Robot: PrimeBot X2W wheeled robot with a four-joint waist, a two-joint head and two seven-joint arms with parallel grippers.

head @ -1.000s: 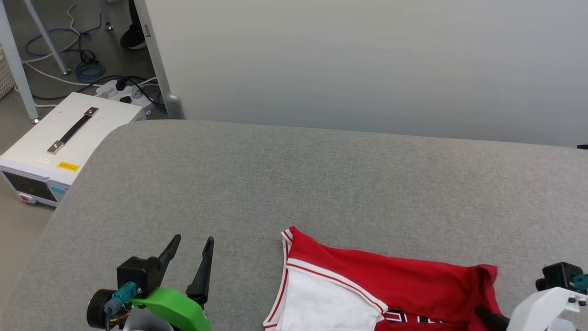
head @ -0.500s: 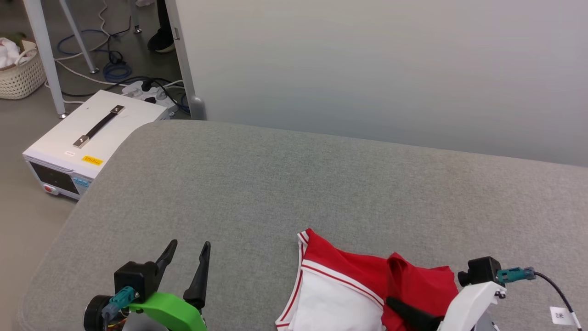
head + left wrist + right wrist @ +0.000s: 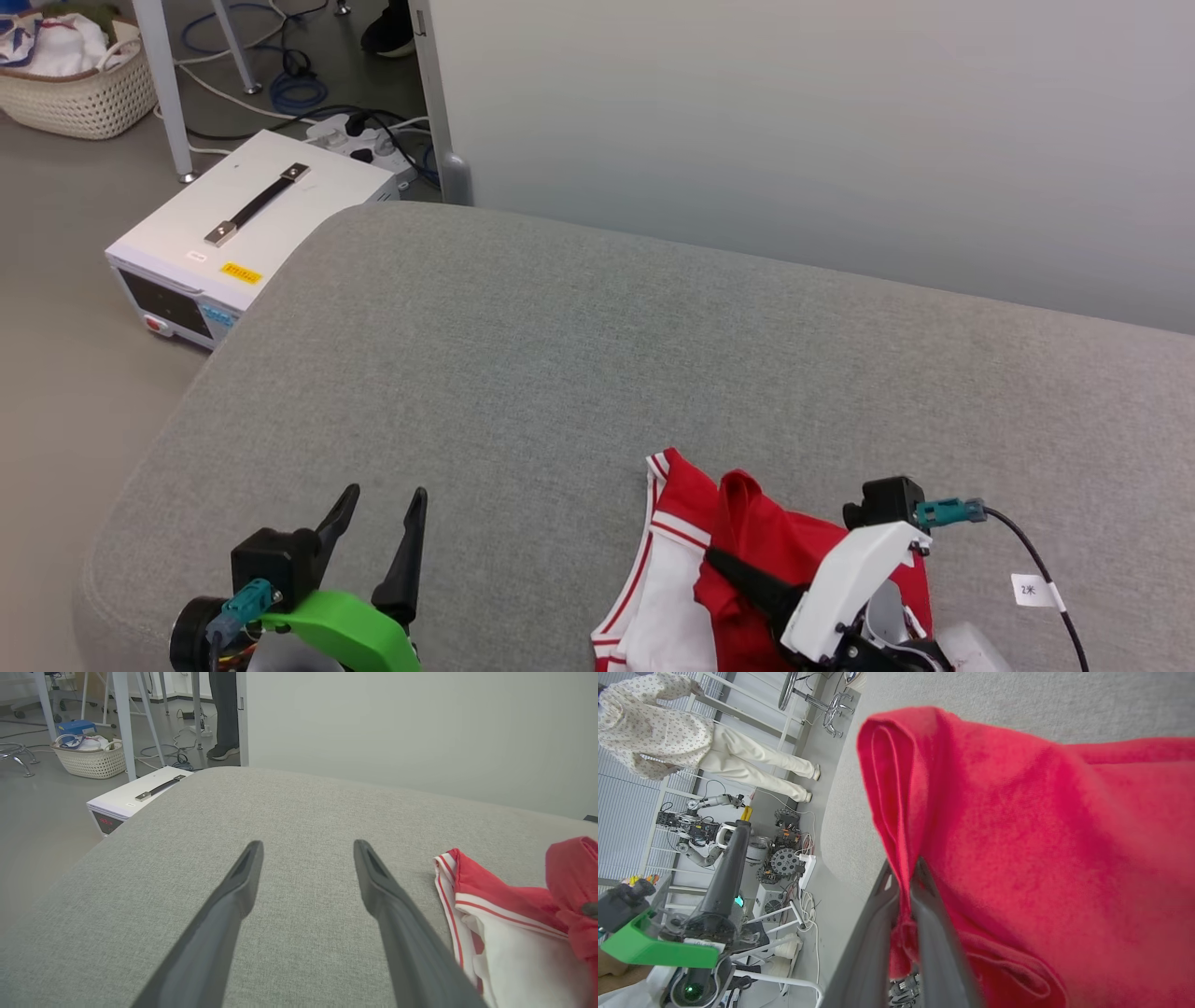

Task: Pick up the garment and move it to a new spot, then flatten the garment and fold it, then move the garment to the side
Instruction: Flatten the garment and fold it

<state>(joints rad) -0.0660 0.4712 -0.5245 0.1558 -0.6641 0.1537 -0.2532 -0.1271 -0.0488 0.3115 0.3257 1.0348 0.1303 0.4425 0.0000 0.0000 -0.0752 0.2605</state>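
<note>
One grey padded surface (image 3: pixel 560 355) spreads before us; at its near right edge lies the garment (image 3: pixel 686 495), bunched. Our right gripper (image 3: pixel 717 560) is pinched tight on a red fold of it. Our left gripper (image 3: pixel 385 497) hovers nearby, jaws spread, holding nothing.

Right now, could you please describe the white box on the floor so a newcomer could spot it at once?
Start at the grey padded table; on the floor off its far left corner stands the white box. Unlike the woven basket farther back, it has a black strap handle on top and a yellow label.
</note>
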